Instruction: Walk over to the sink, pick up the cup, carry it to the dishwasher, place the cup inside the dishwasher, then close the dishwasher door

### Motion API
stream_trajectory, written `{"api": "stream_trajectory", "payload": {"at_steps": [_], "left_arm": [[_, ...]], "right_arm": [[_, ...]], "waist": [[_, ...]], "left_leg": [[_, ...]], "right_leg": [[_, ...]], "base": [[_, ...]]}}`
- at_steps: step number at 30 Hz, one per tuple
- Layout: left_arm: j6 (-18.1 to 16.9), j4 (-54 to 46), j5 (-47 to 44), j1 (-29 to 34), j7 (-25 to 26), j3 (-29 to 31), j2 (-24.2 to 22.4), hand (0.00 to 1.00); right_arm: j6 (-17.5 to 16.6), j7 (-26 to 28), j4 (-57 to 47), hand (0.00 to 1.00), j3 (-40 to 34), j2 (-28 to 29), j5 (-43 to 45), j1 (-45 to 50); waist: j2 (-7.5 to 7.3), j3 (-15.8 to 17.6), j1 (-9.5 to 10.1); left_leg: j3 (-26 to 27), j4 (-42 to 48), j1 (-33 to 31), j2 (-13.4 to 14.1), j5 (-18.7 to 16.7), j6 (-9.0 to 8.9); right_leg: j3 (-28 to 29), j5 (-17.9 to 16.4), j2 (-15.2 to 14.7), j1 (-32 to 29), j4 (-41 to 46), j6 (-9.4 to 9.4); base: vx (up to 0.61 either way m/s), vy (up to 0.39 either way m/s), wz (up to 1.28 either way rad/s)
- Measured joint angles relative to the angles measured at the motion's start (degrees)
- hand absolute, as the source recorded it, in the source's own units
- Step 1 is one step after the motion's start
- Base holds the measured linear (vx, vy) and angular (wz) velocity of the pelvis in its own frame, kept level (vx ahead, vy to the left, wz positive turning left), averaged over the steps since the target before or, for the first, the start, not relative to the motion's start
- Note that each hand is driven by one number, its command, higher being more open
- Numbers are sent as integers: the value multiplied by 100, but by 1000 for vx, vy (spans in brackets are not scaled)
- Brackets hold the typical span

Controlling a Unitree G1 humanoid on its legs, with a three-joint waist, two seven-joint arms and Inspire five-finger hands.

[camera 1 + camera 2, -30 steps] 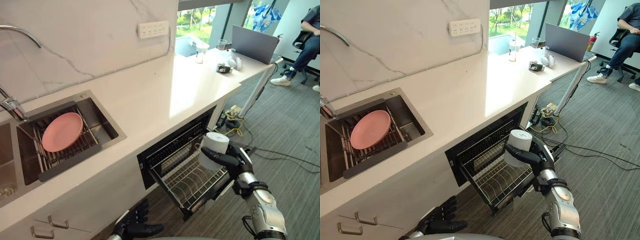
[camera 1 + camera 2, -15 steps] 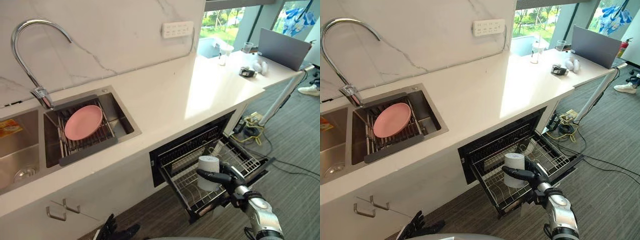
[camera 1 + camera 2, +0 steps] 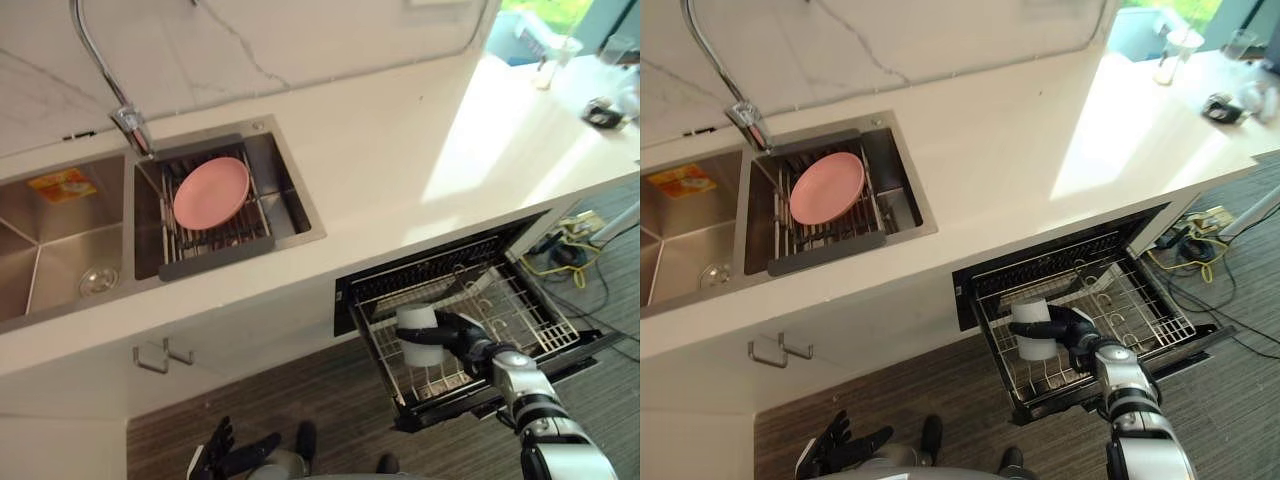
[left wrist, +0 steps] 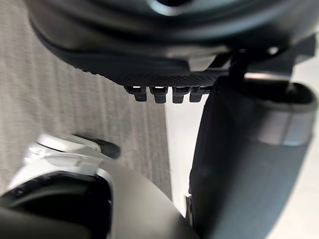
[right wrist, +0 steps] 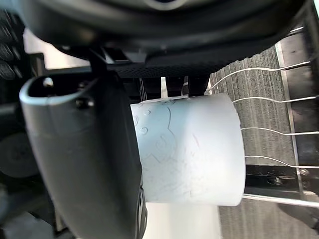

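We look down on a broad countertop (image 3: 400, 160) of smooth, pale stone, backed at 12 o'clock by a wall (image 3: 300, 30) of white, grey-veined marble. Below it, from 6 to 4 o'clock, runs a grey floor (image 3: 300, 400) with fine stripes. At 10 o'clock a brushed steel sink (image 3: 50, 250) with two square basins is set into the stone, and a slim curved tap (image 3: 95, 60) rises behind it. At 4 o'clock the dishwasher (image 3: 440, 264) stands open, a black frame with its thin wire rack pulled out over the floor. A round, matte pink plate (image 3: 211, 192) lies tilted on a slatted rack in the sink's right basin. The cup (image 3: 418, 337), a plain white cylinder held mouth down, is over the front left of the wire rack. The right hand (image 3: 470, 338) wraps it, thumb on one side and fingers on the other; we cannot tell whether it touches the wires. At 7 o'clock the left hand (image 3: 225, 458) hangs low with its fingers spread.
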Motion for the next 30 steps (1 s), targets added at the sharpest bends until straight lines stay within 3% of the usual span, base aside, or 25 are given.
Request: {"api": "stream_trajectory", "payload": {"at_steps": [7, 13, 28, 29, 30], "left_arm": [[278, -441, -221, -295, -126, -7, 17, 100], [398, -593, -430, -451, -258, -20, 33, 100], [556, -589, -556, -816, -350, -497, 198, 100], [582, -590, -556, -839, -352, -528, 198, 100], [607, -590, -556, -861, -350, -564, 201, 100]], "right_arm": [[-128, 19, 577, 0, 222, -119, -401, -1106], [-88, -63, 681, 0, 200, -491, -604, -1798], [415, -231, 924, 0, -80, -692, -592, -2169], [420, -231, 941, 100, -85, -688, -591, -2169], [426, -230, 987, 100, -137, -679, -591, -2171]], "waist": [[37, 733, 386], [138, 1148, 489], [255, 1319, 603], [255, 1319, 603], [256, 1320, 606]], "left_leg": [[-246, 111, -371, -34, 93, 7], [-407, 136, -628, -53, 210, -6], [-434, 125, -864, 39, 296, -94], [-434, 125, -864, 41, 297, -95], [-430, 125, -864, 41, 298, -96]], "right_leg": [[-246, 50, -3, -204, 11, -31], [-391, 65, -10, -426, 113, -54], [-378, 1, 42, -752, 345, -132], [-376, -2, 41, -756, 356, -136], [-368, -8, 36, -768, 379, -136]], "base": [[-15, 7, 20], [-39, 13, 14], [-19, 3, 0], [0, 0, 0], [0, 0, 0]]}}
